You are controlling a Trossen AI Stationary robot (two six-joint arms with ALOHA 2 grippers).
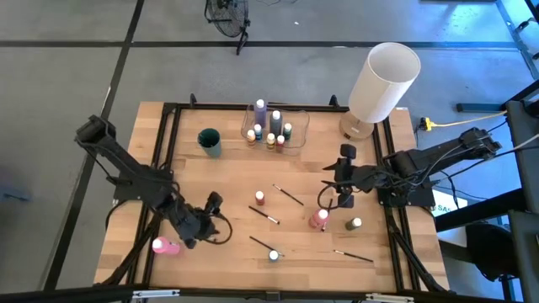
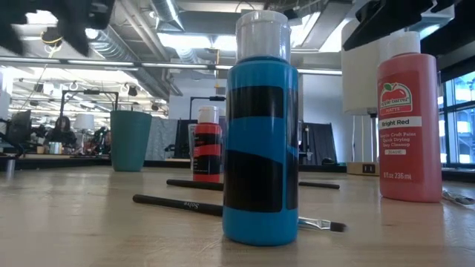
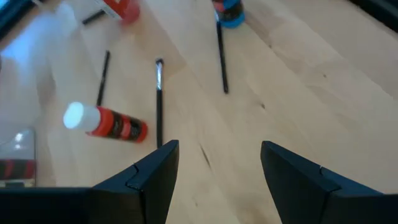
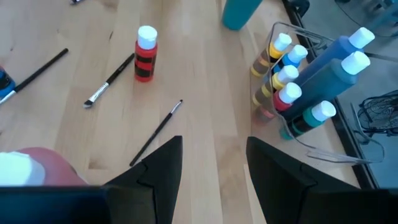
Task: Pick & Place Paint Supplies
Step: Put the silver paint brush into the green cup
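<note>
- Nearest the low camera: blue bottle (image 2: pixel 260 130) with black bands, upright, pale cap; a dark-handled paintbrush (image 2: pixel 223 210) lying behind its base.
- Step in hand, judged: between picks; several supplies already standing in the clear container (image 1: pixel 275 126) at 12 o'clock on the table (image 1: pixel 227 189), others loose on the wood.
- Left gripper (image 1: pixel 205 220) raised at 7 o'clock, jaws apart and empty, bare wood between them; a pink bottle (image 1: pixel 164 246) standing just beside that arm.
- Right gripper (image 1: pixel 344 199) at 3 o'clock, jaws parted, nothing held; large red bottle (image 1: pixel 319 219) just beside it.
- Next move, judged: lowering over one loose bottle, closing on its body.
- Small red bottle (image 4: pixel 145 53) upright amid scattered brushes at table centre.
- Possible obstructions: teal cup (image 1: pixel 210 141) at 11 o'clock beside the container, white cylinder (image 1: pixel 380 84) at 1 o'clock.
</note>
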